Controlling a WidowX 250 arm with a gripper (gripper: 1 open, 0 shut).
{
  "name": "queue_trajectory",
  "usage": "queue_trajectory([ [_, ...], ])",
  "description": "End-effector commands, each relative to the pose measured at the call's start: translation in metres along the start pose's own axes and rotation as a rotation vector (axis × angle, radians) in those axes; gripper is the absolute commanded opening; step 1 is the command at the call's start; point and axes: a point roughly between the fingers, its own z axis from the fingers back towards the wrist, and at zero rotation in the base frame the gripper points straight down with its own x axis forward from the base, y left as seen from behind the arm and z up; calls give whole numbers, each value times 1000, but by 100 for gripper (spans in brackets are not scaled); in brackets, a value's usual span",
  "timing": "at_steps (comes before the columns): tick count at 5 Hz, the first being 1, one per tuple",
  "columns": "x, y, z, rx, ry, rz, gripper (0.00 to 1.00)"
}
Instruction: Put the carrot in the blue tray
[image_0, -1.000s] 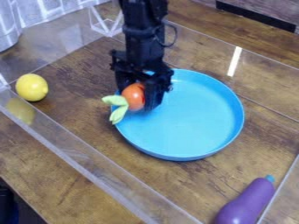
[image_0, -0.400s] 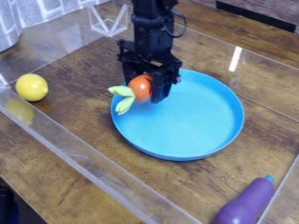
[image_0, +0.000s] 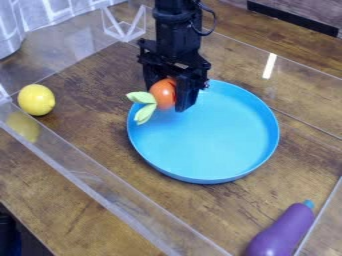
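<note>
The tool (image_0: 173, 93) is clamped on the carrot (image_0: 159, 95), holding it off the surface just over the far-left rim of the blue tray (image_0: 214, 135). The orange body sits between the dark fingers, and the yellow-green leafy top (image_0: 140, 100) sticks out sideways, past the tray's left edge. The tool points straight down above the tray.

Taking the tray as the landmark: the lemon (image_0: 36, 99) lies well to its left on the desk (image_0: 94, 70), and the eggplant (image_0: 283, 235) lies off its lower right corner, apart from the rim. Neither is in the way.

The carrot looks like a small plastic toy, so it is probably light and stiff, with a smooth skin that could slip or twist in a narrow pinch. The grip across the thick part of the body seems the right place; the leafy end is thin and looks floppy, a poor place to hold. Because the load is light, dropping it from low over the tray's flat middle should be safe, though it may roll toward the raised rim.
</note>
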Motion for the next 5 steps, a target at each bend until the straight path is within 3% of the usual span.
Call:
queue_trajectory([
  [1,14,-4,31,14,-91,-30,0],
  [5,21,-2,32,12,-90,-45,0],
])
